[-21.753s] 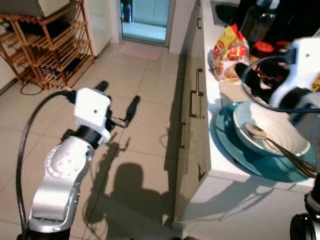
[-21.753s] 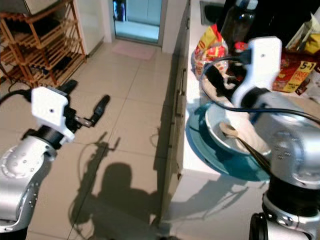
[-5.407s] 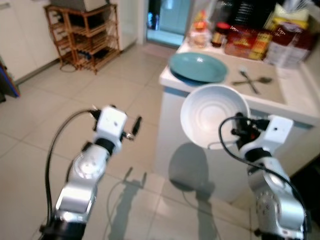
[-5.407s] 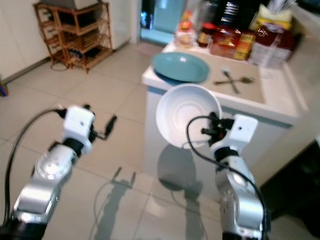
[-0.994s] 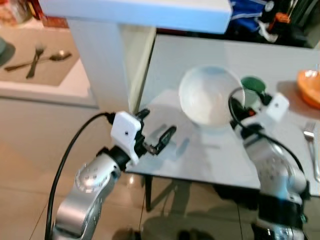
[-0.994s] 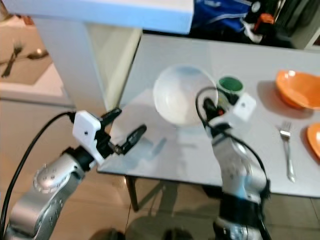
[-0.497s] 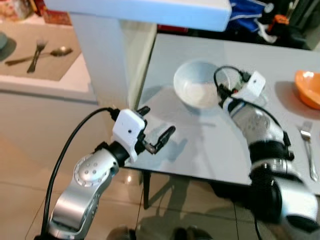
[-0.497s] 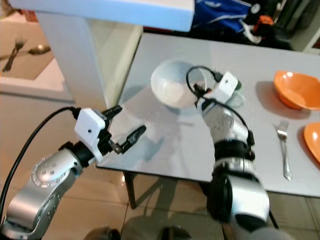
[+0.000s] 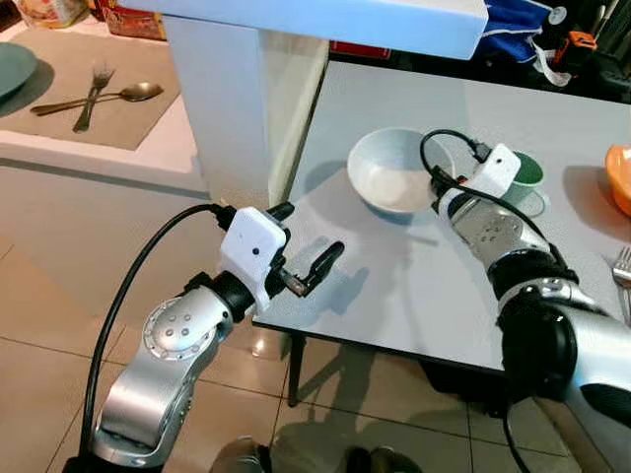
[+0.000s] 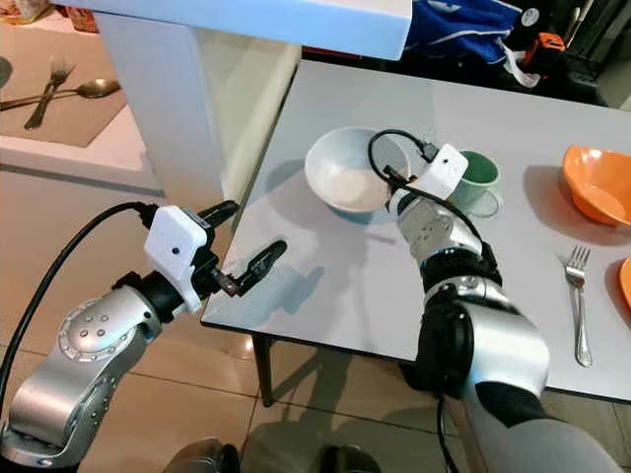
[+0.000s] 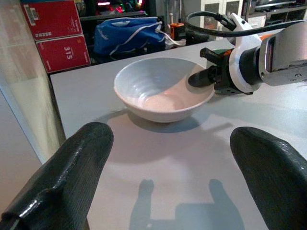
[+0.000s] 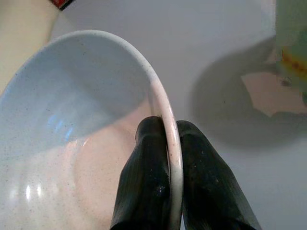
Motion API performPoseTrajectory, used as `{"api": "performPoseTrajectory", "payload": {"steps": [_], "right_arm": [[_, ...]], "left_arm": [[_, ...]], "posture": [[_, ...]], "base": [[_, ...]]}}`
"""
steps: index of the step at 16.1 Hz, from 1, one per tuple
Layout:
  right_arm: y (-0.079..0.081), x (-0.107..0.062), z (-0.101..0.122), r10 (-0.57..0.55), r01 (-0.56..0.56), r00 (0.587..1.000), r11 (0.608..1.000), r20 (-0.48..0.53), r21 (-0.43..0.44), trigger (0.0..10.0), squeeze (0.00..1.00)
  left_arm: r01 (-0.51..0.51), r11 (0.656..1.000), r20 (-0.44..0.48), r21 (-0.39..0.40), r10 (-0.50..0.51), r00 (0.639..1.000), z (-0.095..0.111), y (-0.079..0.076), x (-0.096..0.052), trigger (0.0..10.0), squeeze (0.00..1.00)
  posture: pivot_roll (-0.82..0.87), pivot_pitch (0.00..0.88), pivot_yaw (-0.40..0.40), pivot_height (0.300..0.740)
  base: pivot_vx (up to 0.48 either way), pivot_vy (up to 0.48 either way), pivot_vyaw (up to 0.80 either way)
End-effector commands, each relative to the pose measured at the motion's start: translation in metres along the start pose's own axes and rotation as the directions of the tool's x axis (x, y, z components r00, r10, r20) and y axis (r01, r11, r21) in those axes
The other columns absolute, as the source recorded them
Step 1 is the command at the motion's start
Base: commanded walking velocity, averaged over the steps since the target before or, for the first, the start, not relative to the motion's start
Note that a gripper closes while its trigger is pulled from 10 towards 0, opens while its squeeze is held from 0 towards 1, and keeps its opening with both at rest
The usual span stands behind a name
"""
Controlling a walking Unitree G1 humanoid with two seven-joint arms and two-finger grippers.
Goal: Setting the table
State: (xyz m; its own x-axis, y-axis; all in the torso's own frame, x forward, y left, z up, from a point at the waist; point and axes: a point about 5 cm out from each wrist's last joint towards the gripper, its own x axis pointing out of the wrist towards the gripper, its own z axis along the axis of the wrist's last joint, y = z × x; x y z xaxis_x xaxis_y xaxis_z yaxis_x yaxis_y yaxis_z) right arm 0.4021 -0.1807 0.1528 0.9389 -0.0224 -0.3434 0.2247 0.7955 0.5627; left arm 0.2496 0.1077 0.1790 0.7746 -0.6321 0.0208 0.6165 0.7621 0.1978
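Bowl (image 9: 392, 180) was sitting upright on the grey table (image 9: 414, 286), over toward the corner by the white pillar (image 9: 242, 108), and the right claw (image 12: 165, 148) was pinched tight on its rim, one finger inside and one outside. Just beside the bowl was a green mug (image 10: 476, 177), sitting right behind the right wrist, so honestly I couldn't tell if the mug and the bowl touched. Left claw (image 9: 306, 246) was hanging off the near edge of the table, fingers spread wide with nothing in them, pointed toward the bowl but well apart from it. Further along the table there was an orange bowl (image 10: 596, 184) and a fork (image 10: 578, 301) lying flat. Off on the robot's left, past the pillar, a counter (image 9: 158, 148) had a tan mat (image 9: 89, 84) with a fork and spoon (image 9: 94, 97) crossed on it. Behind the table were a blue bag (image 11: 127, 33) and a couple of red boxes (image 11: 55, 31).
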Motion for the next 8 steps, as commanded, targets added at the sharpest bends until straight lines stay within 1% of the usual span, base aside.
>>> {"api": "performPoseTrajectory", "payload": {"steps": [1, 2, 4, 6, 8], "right_arm": [[-0.002, -0.001, 0.016, 0.005, -0.007, 0.998, 0.999, 0.057, 0.032, 10.0, 0.0], [-0.005, -0.001, 0.016, -0.006, 0.004, 0.999, 0.999, 0.053, 0.046, 10.0, 0.0], [-0.01, -0.001, 0.012, -0.015, 0.012, 1.0, 0.993, 0.021, 0.116, 10.0, 0.0], [-0.013, -0.001, 0.009, -0.032, 0.031, 0.999, 0.993, 0.008, 0.115, 10.0, 0.0], [-0.011, -0.001, 0.008, -0.025, 0.025, 1.0, 0.992, -0.004, 0.124, 10.0, 0.0]], "left_arm": [[0.027, 1.0, 0.002, 0.001, -0.027, 1.0, 0.002, -0.003, 0.001, 10.0, 0.0], [0.029, 1.0, 0.004, 0.0, -0.029, 1.0, 0.003, -0.003, 0.002, 10.0, 0.0], [0.054, 0.999, 0.001, -0.005, -0.054, 0.999, 0.004, -0.003, 0.005, 10.0, 0.0], [0.067, 0.998, 0.004, -0.003, -0.067, 0.998, 0.006, -0.005, 0.005, 10.0, 0.0], [0.067, 0.998, 0.002, -0.003, -0.067, 0.998, 0.005, -0.005, 0.005, 10.0, 0.0]], "posture": [[0.14, 0.1, -0.055, 0.74], [0.13, 0.1, -0.052, 0.74], [0.14, 0.102, -0.046, 0.74], [0.14, 0.103, -0.048, 0.74], [0.14, 0.103, -0.05, 0.74]], "base": [[0.0, 0.0, 0.0], [0.0, 0.0, 0.0], [0.0, 0.0, 0.0], [0.0, 0.0, 0.0], [0.0, 0.0, 0.0]]}}
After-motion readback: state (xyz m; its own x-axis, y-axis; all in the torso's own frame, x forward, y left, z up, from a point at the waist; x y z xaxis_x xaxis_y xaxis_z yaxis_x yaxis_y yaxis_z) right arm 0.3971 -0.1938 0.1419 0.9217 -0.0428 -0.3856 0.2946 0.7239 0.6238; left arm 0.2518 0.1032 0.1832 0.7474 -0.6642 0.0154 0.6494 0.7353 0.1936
